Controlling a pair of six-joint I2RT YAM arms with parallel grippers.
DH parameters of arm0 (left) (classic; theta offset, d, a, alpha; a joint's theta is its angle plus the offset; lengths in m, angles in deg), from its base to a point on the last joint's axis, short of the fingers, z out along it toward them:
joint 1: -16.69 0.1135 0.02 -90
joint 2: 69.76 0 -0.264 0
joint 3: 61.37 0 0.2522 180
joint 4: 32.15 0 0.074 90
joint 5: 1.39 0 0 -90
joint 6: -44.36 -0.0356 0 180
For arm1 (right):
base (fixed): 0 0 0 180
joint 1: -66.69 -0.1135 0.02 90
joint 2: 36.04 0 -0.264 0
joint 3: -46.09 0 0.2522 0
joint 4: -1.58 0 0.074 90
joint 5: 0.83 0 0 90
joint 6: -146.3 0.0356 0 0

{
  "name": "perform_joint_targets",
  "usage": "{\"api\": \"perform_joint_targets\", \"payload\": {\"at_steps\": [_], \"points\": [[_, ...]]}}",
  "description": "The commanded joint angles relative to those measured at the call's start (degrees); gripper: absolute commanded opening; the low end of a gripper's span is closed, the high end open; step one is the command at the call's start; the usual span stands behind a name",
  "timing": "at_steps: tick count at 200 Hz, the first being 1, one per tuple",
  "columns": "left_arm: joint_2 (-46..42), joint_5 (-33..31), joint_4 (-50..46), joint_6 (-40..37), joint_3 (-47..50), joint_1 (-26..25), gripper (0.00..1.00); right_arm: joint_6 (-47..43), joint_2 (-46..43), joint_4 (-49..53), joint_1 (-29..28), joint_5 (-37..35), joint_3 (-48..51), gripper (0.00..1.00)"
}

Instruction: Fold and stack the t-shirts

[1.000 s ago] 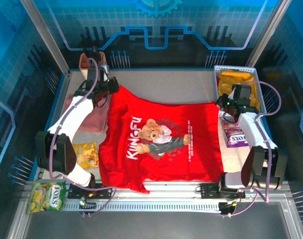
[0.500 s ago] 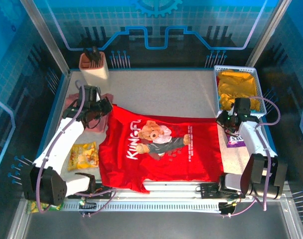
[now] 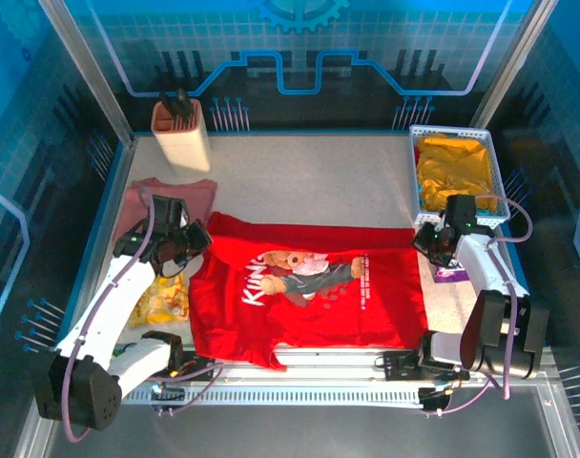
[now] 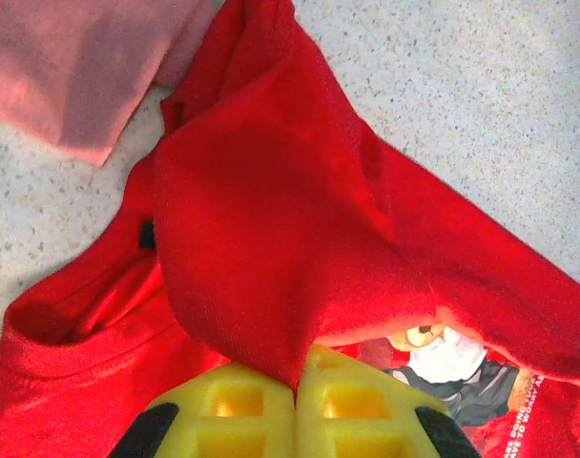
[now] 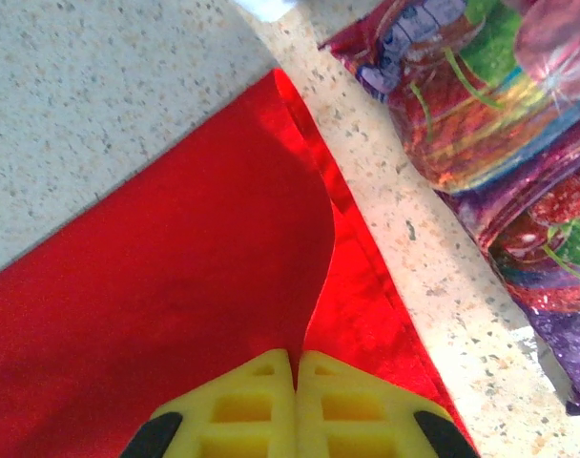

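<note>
A red t-shirt (image 3: 309, 291) is lying spread front up on the desk (image 3: 309, 176), with a dusty-pink t-shirt (image 3: 166, 196) lying past its far left corner.
The red one is showing a cartoon bear and white lettering, its far edge lapping over toward the near side and hiding part of the letters. The left hand (image 4: 297, 386) is pinching a raised fold at its far left corner. The right hand (image 5: 296, 358) is pinching its far right corner, where the cloth is curling up. The pink one is lying plain and fairly flat, just beside the red cloth.
</note>
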Motion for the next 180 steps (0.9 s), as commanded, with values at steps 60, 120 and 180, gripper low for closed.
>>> {"api": "perform_joint_targets", "payload": {"at_steps": [60, 120, 180], "points": [[-2.7, 1.73, -2.19, 2.01, 5.14, 0.33, 0.0, -1.66, 0.41, 1.52, 0.98, -1.09, 5.12, 0.0], [-4.55, 1.89, -2.81, 3.15, 8.98, 0.33, 0.0, -2.15, 1.66, 1.53, 1.05, -2.06, 6.14, 0.0], [-4.43, 0.02, -3.01, 3.97, 12.49, 0.29, 0.03, -2.2, 3.53, 1.08, 1.06, -1.78, 6.46, 0.01]]}}
